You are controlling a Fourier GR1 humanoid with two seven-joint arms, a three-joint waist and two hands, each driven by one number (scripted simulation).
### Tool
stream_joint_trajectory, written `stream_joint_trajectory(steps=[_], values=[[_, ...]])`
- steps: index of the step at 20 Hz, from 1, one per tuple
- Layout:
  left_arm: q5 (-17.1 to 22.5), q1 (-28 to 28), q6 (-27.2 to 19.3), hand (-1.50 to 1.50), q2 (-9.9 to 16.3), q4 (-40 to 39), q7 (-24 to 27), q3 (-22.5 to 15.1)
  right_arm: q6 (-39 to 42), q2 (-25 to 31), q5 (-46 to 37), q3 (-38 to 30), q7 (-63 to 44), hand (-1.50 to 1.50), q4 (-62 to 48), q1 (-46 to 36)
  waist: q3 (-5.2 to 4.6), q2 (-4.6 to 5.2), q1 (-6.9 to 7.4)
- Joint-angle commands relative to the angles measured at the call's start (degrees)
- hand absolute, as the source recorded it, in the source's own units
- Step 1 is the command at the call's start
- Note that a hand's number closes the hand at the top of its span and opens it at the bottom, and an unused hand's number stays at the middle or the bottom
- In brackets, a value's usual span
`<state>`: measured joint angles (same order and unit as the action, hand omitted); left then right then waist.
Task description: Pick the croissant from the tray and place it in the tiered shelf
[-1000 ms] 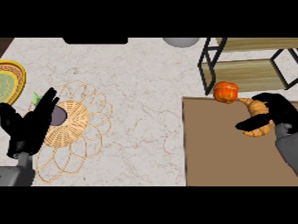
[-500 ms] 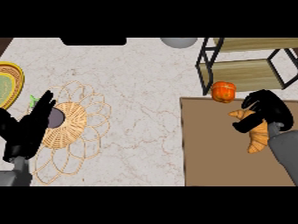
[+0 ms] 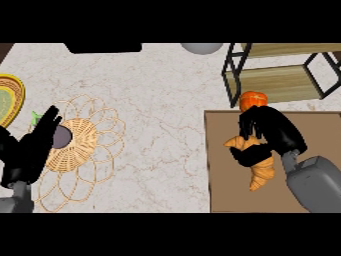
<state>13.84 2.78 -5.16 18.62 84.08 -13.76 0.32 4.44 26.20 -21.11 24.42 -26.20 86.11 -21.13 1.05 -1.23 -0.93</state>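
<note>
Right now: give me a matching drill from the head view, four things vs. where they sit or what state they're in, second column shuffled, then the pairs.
Things:
1. croissant
2. orange pumpkin
3. tiered shelf
4. left hand

Places or states:
A. open, fingers up, over the woven wire basket at the view's left
B. at the tray's far edge, next to the shelf's legs
C. on the tray, with the right hand curled over it
D. at the counter's far right, beyond the tray

Pairs: 1-C, 2-B, 3-D, 4-A
</note>
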Motion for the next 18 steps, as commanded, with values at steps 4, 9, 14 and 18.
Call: stream_joint_trajectory(steps=[4, 9, 14, 18], values=[[-0.28, -4.56, -0.19, 0.00, -2.97, -4.69, -0.74, -1.54, 1.15, 4.74, 2.15, -3.53, 0.01, 1.50, 21.89, 1.33, -1.14, 0.59, -1.81], [-0.37, -5.15, -0.79, 0.00, -3.24, -2.81, -1.58, -1.24, 3.91, 9.85, 6.98, -14.31, -10.44, 1.50, 33.31, -1.77, -1.16, 0.47, -2.07], [-0.09, -3.00, -0.94, 0.00, -2.82, -2.34, -4.70, -0.85, 7.34, 12.26, 14.33, -22.18, -21.76, 1.50, 39.99, -6.11, -1.15, 0.64, -1.49], [1.18, -3.23, 2.31, 0.00, -1.45, -3.62, -2.32, 0.65, 11.38, 17.62, 21.15, -31.61, -23.39, 1.50, 32.56, -13.84, -1.17, 1.12, 0.13]])
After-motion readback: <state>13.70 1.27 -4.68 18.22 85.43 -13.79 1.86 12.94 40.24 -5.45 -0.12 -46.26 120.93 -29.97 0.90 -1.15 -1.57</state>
